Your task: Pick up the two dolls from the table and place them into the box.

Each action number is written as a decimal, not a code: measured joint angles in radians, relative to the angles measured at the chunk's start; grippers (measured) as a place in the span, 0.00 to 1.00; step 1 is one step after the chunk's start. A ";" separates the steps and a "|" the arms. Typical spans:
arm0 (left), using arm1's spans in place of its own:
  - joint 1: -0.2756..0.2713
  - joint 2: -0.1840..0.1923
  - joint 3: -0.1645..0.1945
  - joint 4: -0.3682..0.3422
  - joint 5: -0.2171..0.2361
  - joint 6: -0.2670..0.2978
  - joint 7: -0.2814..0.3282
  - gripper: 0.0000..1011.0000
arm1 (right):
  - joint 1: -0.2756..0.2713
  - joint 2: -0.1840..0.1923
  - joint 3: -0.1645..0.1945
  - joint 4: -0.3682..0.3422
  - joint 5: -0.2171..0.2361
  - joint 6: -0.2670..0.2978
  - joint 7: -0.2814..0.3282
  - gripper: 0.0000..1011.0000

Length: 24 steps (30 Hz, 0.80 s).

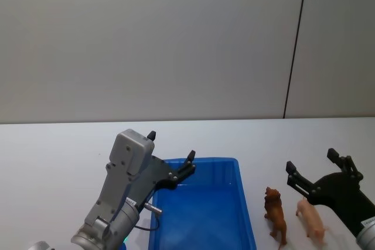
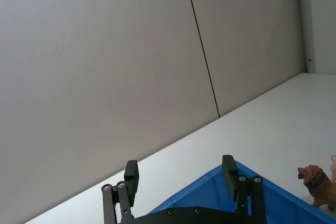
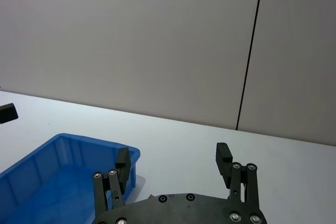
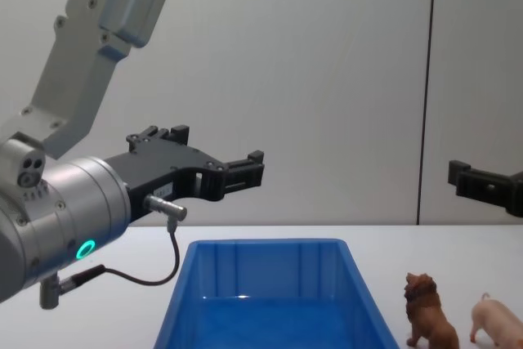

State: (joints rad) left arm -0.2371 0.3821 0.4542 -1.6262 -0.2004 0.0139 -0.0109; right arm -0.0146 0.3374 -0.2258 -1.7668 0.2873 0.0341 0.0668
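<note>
**Table** (image 1: pixel 58 144): flat white top running back to a plain grey wall (image 1: pixel 146 39). A thin dark vertical seam (image 1: pixel 296 45) marks the wall on the right.

**Box** (image 1: pixel 202 160): bright blue plastic bin with sloped walls. It sits on the table near the front edge, about mid-width, with its long side running away from the robot.

**Lion** (image 1: pixel 275 212): small brown maned figure, upright on its legs on the table. It stands just beside the right wall of the box without touching it, head pointing away from the robot.

**Pig** (image 1: pixel 310 218): small pale pink figure, upright on the table. It stands just right of the lion, with a narrow gap between them.

**Left gripper** (image 1: pixel 171 146): black, on a grey arm with a thin cable looping beneath. It hangs in the air above the far left corner of the box, well clear of the rim in the chest view. Its fingers (image 2: pixel 228 169) are spread apart and hold nothing.

**Right gripper** (image 1: pixel 311 161): black, reaching in from the right. It is raised well above the table, over the spot just beyond the pig. Its fingers (image 3: pixel 222 153) are spread apart and hold nothing.
</note>
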 joint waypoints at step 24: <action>0.000 0.000 0.000 0.000 0.000 0.000 0.000 0.99 | 0.000 0.000 0.000 0.000 0.000 0.000 0.000 0.99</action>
State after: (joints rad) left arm -0.2372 0.3821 0.4542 -1.6262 -0.2003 0.0138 -0.0109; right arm -0.0146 0.3375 -0.2258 -1.7668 0.2873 0.0341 0.0668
